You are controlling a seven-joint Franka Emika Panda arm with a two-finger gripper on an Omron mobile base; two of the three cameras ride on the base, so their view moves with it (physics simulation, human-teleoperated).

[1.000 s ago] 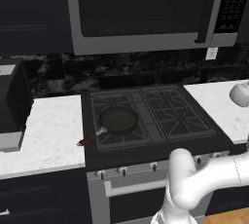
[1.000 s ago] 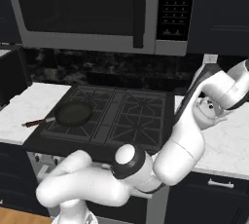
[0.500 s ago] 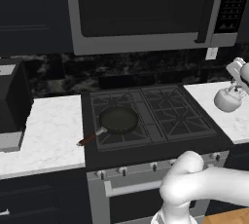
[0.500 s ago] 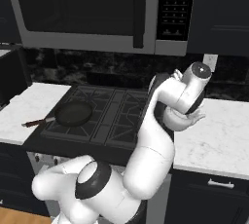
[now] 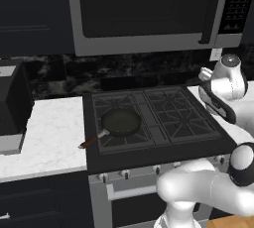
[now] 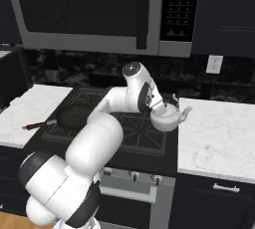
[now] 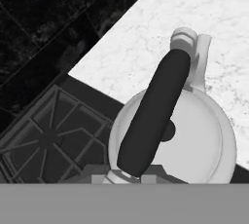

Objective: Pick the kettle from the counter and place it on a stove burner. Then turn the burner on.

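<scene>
We see the kettle point(image 6: 168, 117) hanging in the air at the right edge of the black gas cooktop point(image 6: 124, 133), its spout pointing out over the white stone table point(image 6: 219, 138) to the right. The end effector point(image 6: 158, 104) is pinched shut on the kettle's dark arched handle point(image 7: 151, 121); in the hand view that handle runs diagonally across the pale lid, and the kettle's body overlaps both the table and the stove's corner. Below and to the left of it in that view lies the rear right stove burner point(image 7: 46, 140), a black grate with a round ring at its centre.

From the left base view, the arm's white wrist point(image 5: 225, 78) stands over the right side of the stove. On the front left burner sits a dark frying pan point(image 5: 120, 122), its reddish-brown handle point(image 5: 89, 142) sticking out over the left stretch of table point(image 5: 44, 133). The pan is well apart from the kettle, and the two right burners point(image 5: 178, 115) carry nothing. A dark boxy appliance point(image 5: 12, 108) stands on the far left of the table; we cannot tell what it is. A microwave point(image 6: 99, 11) hangs above the stove, and a wall outlet point(image 6: 214, 64) sits on the dark backsplash above the right table. Control knobs point(image 5: 124, 174) line the stove's front edge.
</scene>
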